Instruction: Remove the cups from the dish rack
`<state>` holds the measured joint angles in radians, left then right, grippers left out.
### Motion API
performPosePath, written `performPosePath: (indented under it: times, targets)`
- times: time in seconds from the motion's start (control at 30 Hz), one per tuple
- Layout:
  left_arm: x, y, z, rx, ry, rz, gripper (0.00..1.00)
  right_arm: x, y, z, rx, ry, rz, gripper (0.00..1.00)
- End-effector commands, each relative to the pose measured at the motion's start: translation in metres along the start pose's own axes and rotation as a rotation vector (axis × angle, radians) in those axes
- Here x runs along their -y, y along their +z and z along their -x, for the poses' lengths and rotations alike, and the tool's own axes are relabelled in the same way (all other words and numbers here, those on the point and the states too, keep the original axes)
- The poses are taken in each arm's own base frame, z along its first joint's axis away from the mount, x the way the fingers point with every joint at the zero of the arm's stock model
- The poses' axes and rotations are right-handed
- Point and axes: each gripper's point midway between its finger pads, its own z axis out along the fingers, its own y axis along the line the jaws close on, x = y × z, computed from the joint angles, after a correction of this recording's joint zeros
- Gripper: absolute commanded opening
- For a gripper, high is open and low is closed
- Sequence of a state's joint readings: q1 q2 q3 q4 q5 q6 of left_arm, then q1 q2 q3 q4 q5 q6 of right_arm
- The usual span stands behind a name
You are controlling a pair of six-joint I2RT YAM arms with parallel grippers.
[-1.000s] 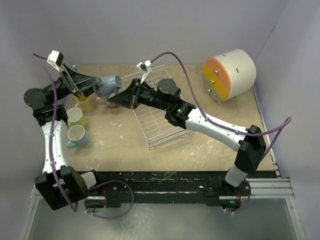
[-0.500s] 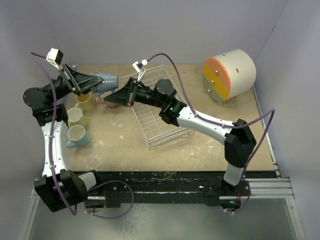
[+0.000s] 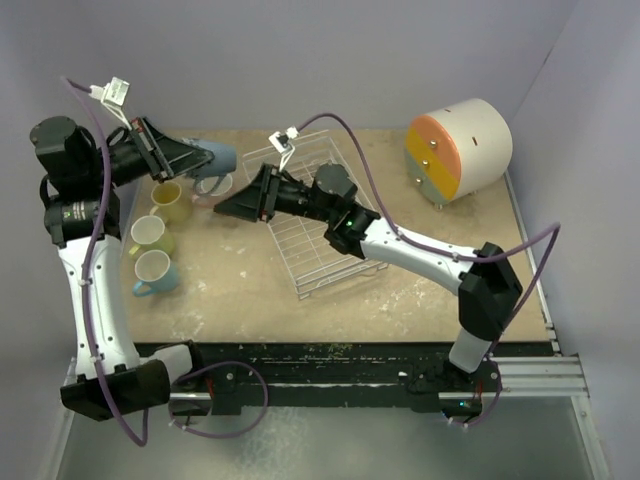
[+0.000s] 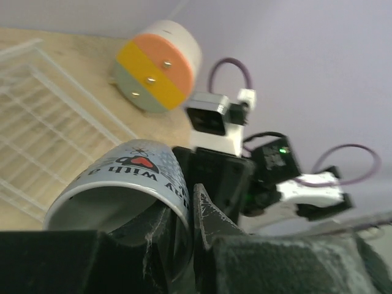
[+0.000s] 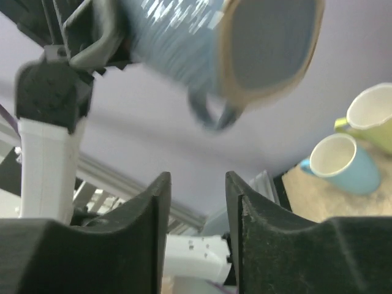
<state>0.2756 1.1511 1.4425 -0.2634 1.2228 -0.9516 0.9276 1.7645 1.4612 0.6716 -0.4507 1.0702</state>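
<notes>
The grey-blue cup point(image 3: 218, 158) hangs in the air at the back left, lying on its side, with my left gripper point(image 3: 192, 158) shut on its rim. In the left wrist view one finger is inside the printed cup point(image 4: 122, 174) and one outside, at the left gripper point(image 4: 187, 214). My right gripper point(image 3: 220, 209) is open and empty just below and right of that cup. The right wrist view shows its fingers point(image 5: 197, 177) apart beneath the cup point(image 5: 202, 49). The cream-yellow cup point(image 3: 170, 203), lime green cup point(image 3: 150, 235) and light blue cup point(image 3: 152, 272) stand on the table. The dish rack point(image 3: 310, 225) lies mid-table.
A round cream-and-orange drawer unit point(image 3: 458, 148) stands at the back right. The right arm stretches high across the dish rack. The three standing cups form a column near the table's left edge, under the left arm.
The left gripper has shut on the grey-blue cup's rim and drawn it slightly back. The right gripper has let the cup go, opened, and dropped back a little.
</notes>
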Motion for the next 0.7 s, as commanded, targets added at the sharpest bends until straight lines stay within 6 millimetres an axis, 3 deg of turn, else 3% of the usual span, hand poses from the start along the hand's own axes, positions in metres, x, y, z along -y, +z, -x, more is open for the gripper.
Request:
performPosePath:
  times: [0.0, 0.1, 0.23, 0.4, 0.67]
  targets:
    - [-0.054, -0.022, -0.014, -0.034, 0.26, 0.346, 0.0, -0.032, -0.028, -0.002, -0.004, -0.104, 0.014, 0.52]
    - [-0.069, -0.032, -0.016, -0.067, 0.331, 0.441, 0.0, -0.014, -0.05, -0.004, 0.0, -0.118, -0.1, 0.62]
    - [-0.094, -0.042, -0.038, -0.166, 0.337, 0.514, 0.0, 0.007, -0.09, 0.003, 0.033, -0.134, -0.249, 0.7]
    - [-0.137, -0.045, -0.081, -0.351, 0.383, 0.591, 0.0, 0.01, -0.128, 0.026, 0.09, -0.203, -0.441, 0.71]
    - [-0.208, -0.049, -0.142, -0.704, 0.546, 0.752, 0.0, 0.013, -0.17, 0.031, 0.119, -0.247, -0.605, 0.71]
